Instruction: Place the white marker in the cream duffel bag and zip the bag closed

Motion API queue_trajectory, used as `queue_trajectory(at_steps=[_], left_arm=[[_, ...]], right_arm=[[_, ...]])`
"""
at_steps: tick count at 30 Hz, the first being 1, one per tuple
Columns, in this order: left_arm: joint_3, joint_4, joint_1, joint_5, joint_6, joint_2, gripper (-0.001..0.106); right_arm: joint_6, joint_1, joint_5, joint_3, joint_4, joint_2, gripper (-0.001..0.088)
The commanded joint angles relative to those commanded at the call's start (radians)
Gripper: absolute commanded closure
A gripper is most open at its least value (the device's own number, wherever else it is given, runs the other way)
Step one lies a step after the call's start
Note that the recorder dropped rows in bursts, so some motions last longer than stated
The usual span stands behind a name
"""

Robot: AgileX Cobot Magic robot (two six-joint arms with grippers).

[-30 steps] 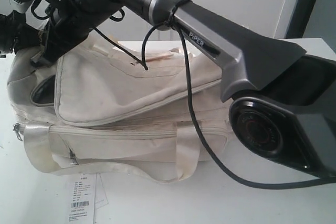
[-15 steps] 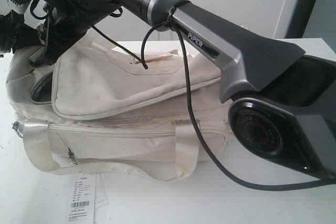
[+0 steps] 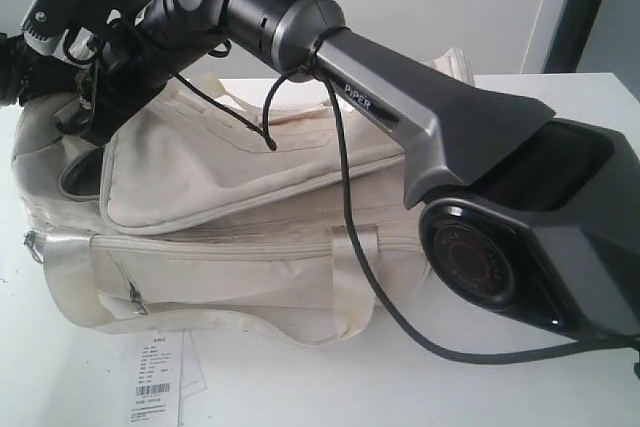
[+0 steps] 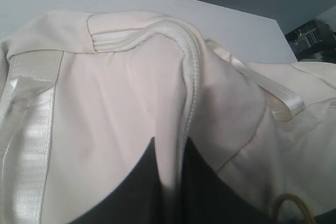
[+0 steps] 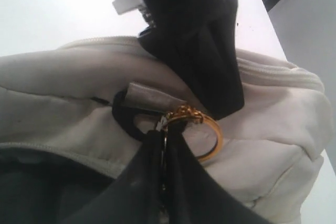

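The cream duffel bag (image 3: 250,277) lies on its side on the white worktop (image 3: 420,392), with a paper tag (image 3: 160,372) just beside its lower edge. The right arm (image 3: 420,117) reaches across over the bag to its left end, where a dark gap shows under the top flap. In the left wrist view the left claw (image 4: 169,144) is clamped on a fold of the bag's cream fabric, which stands up between the two dark fingers (image 4: 134,192). In the right wrist view the right claw (image 5: 164,136) has its jaws together, right at the clasp of a gold ring (image 5: 219,136) beside a black strap ring (image 5: 119,116) on the bag. Whether it pinches the clasp, I cannot tell.
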Motion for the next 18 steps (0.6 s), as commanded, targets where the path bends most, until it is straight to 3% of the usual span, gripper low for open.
queue_trajectory(at_steps=[6,12,18], left_arm=[[0.0,0.0,0.0,0.005,0.0,0.0,0.101],[0.0,-0.007,0.0,0.019,0.0,0.0,0.101],[0.0,-0.007,0.0,0.019,0.0,0.0,0.101]], right_arm=[[0.021,0.0,-0.026,0.0,0.002,0.0,0.0663],[0.033,0.0,-0.064,0.0,0.002,0.002,0.0656],[0.033,0.011,0.013,-0.018,0.039,-0.044,0.0635]])
